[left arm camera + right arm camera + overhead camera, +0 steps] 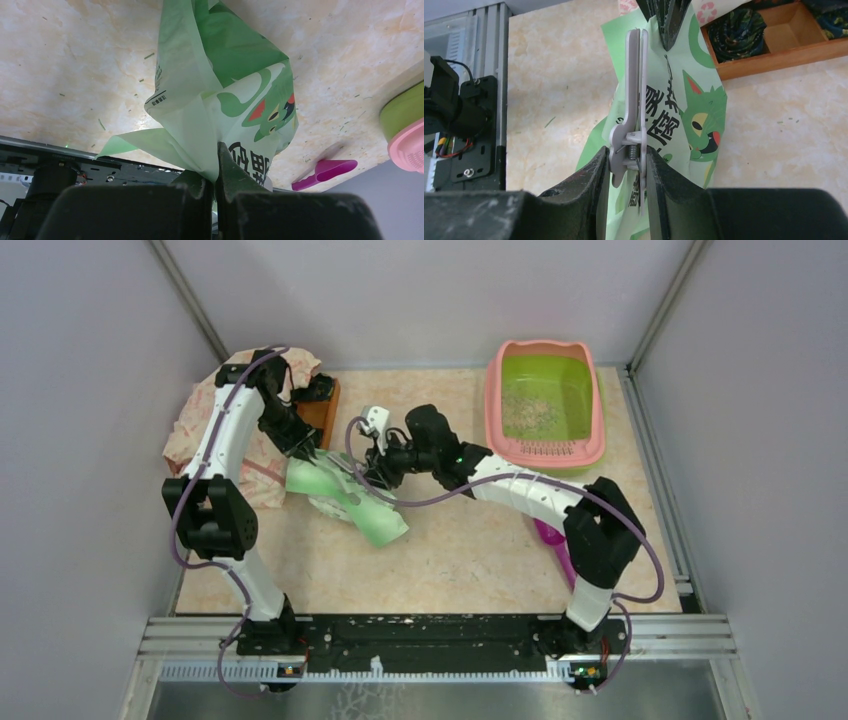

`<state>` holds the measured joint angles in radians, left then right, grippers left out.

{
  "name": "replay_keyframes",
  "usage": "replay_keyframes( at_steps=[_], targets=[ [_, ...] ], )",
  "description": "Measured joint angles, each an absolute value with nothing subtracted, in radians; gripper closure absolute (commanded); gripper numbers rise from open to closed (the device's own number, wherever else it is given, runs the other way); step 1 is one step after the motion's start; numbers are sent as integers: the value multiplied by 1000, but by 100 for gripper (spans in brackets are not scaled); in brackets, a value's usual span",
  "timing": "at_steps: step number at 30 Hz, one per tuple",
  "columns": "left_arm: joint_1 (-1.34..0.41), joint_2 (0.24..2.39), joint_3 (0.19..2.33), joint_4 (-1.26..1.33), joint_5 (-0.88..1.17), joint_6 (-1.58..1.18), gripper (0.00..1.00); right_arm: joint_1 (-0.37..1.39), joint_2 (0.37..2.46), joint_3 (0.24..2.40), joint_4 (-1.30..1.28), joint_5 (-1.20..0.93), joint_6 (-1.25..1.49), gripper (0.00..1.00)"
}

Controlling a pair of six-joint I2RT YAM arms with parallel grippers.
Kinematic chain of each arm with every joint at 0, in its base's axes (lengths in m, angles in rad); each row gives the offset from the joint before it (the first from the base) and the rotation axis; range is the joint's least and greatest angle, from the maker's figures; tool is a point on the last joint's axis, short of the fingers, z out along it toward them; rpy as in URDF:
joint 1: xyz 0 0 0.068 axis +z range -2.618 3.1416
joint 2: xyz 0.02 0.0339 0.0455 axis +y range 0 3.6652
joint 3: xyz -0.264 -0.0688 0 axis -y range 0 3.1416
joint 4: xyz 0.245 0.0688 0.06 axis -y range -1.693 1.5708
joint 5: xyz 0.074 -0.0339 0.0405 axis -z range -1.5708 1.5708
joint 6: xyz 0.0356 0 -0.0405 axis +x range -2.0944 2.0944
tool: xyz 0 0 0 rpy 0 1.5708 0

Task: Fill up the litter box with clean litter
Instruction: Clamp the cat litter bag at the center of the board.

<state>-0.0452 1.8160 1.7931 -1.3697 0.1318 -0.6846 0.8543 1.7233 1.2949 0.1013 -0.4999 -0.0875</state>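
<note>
Tabletop (pixel 470 560): litter box (pixel 545 451) far from right tool (pixel 378 476)

Light green cat-printed bag (pixel 704 115), pale grey clip (pixel 635 75), pink-rimmed lime litter box (pixel 545 451)

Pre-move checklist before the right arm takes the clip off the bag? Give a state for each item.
1. Left gripper shut on the bag: ok, pinching a fold.
2. Right gripper on the clip: ok, squeezing both handles.
3. Clip arms spread apart: not ok, they lie together across the bag.
4. Litter box upright, nothing over it: ok.
5. Litter filled: not ok, only a thin scatter in the basin.
6. Scoop clear of the arms: ok, lying alone on the table.
</note>
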Motion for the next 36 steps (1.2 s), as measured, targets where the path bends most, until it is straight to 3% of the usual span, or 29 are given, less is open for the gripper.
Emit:
replay_keyframes(
  at_steps=[13,25,27,29,31,36],
  targets=[
    [-46,1816,1800,-1372,132,-683,100,847,1772,1518,-304,-525,-191,100],
    [-46,1816,1818,-1381,130,-684,100,849,1828,1625,-437,-522,-210,99],
    [-46,1817,1821,-1382,129,-684,100,849,1830,1626,-444,-520,-213,69],
    [-46,1818,1824,-1383,127,-683,100,850,1831,1626,-449,-519,-218,55],
    [-46,1820,1828,-1384,127,-683,99,850,1829,1622,-452,-513,-217,50],
    [-45,1821,1829,-1373,166,-651,73,836,1798,1557,-435,-482,-214,49]
  ],
)
